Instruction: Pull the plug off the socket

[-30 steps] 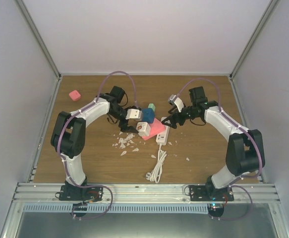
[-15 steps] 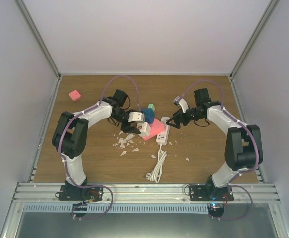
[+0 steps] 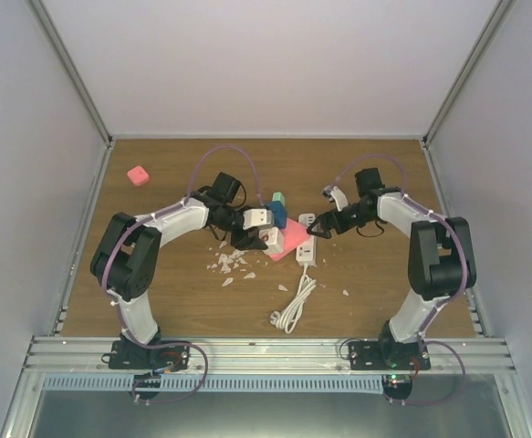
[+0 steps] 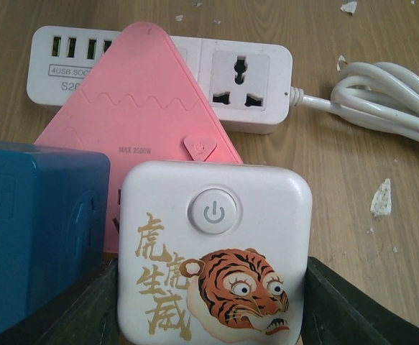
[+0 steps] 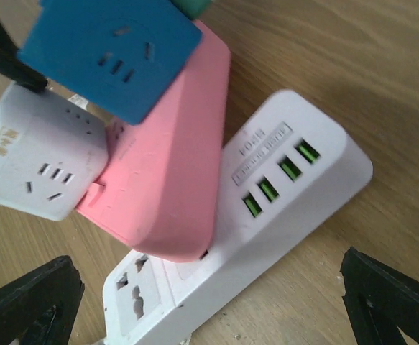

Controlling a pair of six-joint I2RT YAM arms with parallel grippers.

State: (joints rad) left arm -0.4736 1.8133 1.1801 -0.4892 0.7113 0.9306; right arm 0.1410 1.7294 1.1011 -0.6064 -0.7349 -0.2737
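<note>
A white power strip (image 3: 307, 248) lies mid-table with a pink triangular adapter (image 3: 288, 239) plugged into it. A white cube plug with a tiger print (image 4: 216, 251) and a blue cube plug (image 4: 37, 215) sit in the pink adapter (image 4: 141, 100). My left gripper (image 4: 213, 309) is shut on the tiger plug, one dark finger (image 4: 338, 309) against each side. My right gripper (image 5: 209, 309) is open, its fingertips (image 5: 29, 302) spread wide over the USB end of the strip (image 5: 281, 194), not touching it.
The strip's coiled white cable (image 3: 293, 306) runs toward the near edge. White debris chips (image 3: 229, 265) lie left of the strip. A green cube (image 3: 279, 198) sits behind the blue one. A small pink block (image 3: 138, 175) lies far left.
My left gripper has moved right and closed round the tiger plug. My right gripper has moved in over the strip's far end. The strip and adapters have shifted slightly right.
</note>
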